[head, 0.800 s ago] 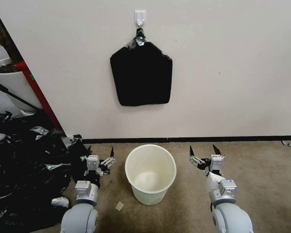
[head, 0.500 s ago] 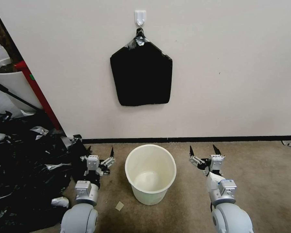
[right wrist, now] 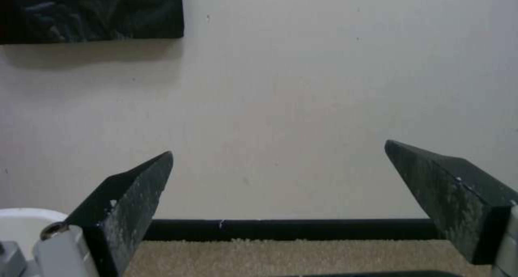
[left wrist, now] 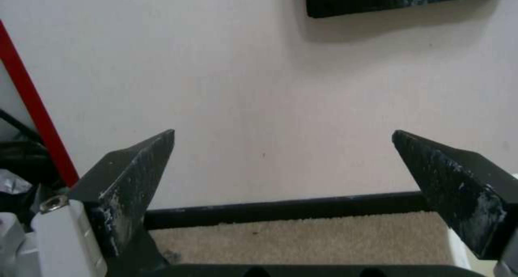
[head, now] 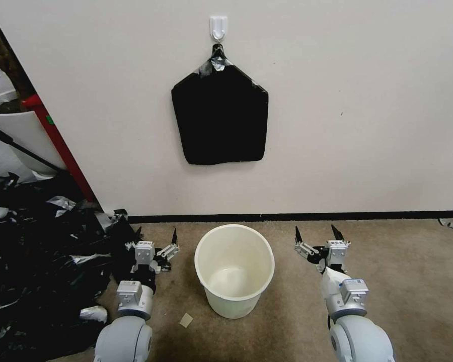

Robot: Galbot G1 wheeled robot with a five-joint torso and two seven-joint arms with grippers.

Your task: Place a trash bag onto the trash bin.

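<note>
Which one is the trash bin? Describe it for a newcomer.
Find the black stack of bags hanging on the wall hook; straight below, on the carpet, stands the trash bin. It is small, round, cream-white and unlined, unlike the bigger white plant pot.

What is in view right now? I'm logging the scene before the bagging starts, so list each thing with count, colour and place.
trash bin: one, cream-white, on the carpet between the claws.
stack of bags: one, matte black, hanging from a white wall hook.
heap of plastic: one, glossy black, on the floor at the robot's left.
plant pot: one, white, far left behind a red pole.
paper scrap: one, tan, on the carpet near the bin.
left claw: open, left of the bin.
right claw: open, right of the bin.
</note>
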